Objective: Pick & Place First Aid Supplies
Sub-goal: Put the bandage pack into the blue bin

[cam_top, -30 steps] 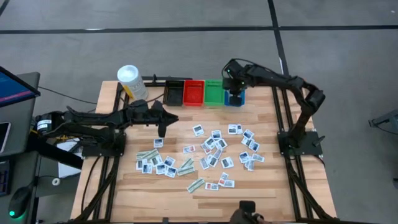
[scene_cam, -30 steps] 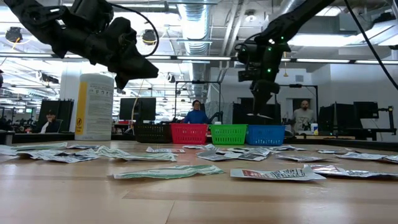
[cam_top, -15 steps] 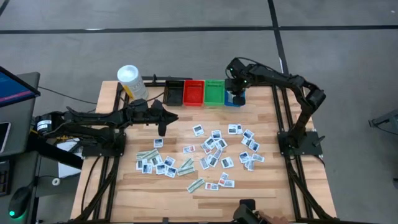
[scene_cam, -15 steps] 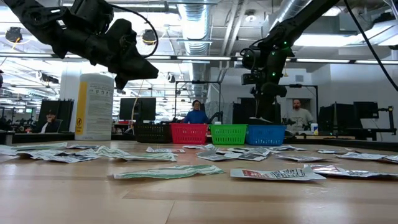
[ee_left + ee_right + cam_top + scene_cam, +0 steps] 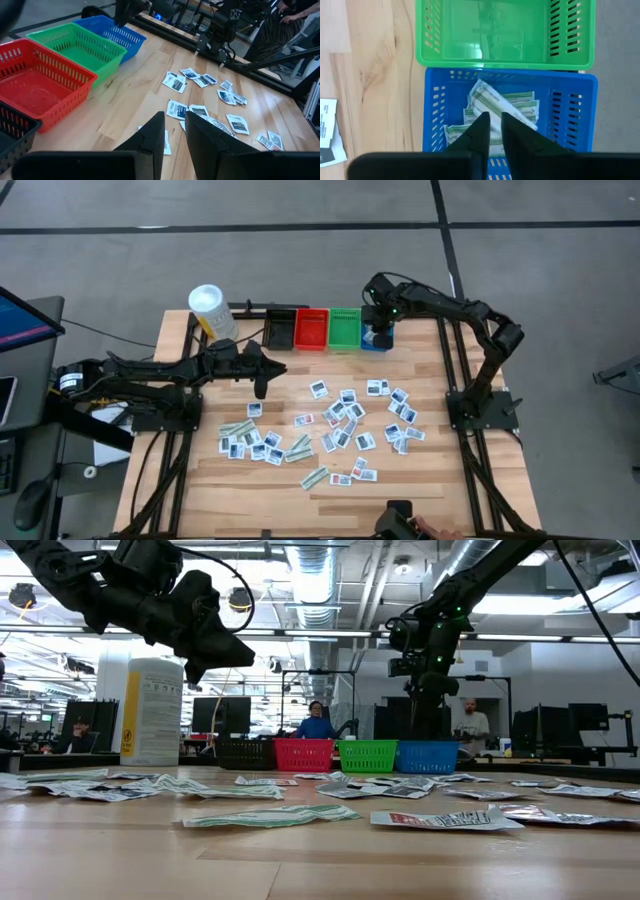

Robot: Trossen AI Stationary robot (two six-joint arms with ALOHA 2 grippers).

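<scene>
- The right gripper (image 5: pixel 377 332) has shifted slightly over the last second and now hangs directly above the blue bin (image 5: pixel 570 100), at the far end of the row of bins.
- In its wrist view the fingers (image 5: pixel 481 131) stand a narrow gap apart with nothing between them. A pale-green strip (image 5: pixel 492 102) lies on the other strips in the bin just below. Judgement: the strip has just been let go, and this placement is done.
- The left gripper (image 5: pixel 260 388) has not moved. It hovers above the table near the black bin (image 5: pixel 279 329), fingers (image 5: pixel 152 142) slightly apart, holding nothing.
- The remaining first aid supplies (image 5: pixel 345 420) lie scattered over the middle of the table (image 5: pixel 430 480), well apart from the bins.
- Judgement: most of the sorting remains; the right arm must next go back to the scatter.
</scene>
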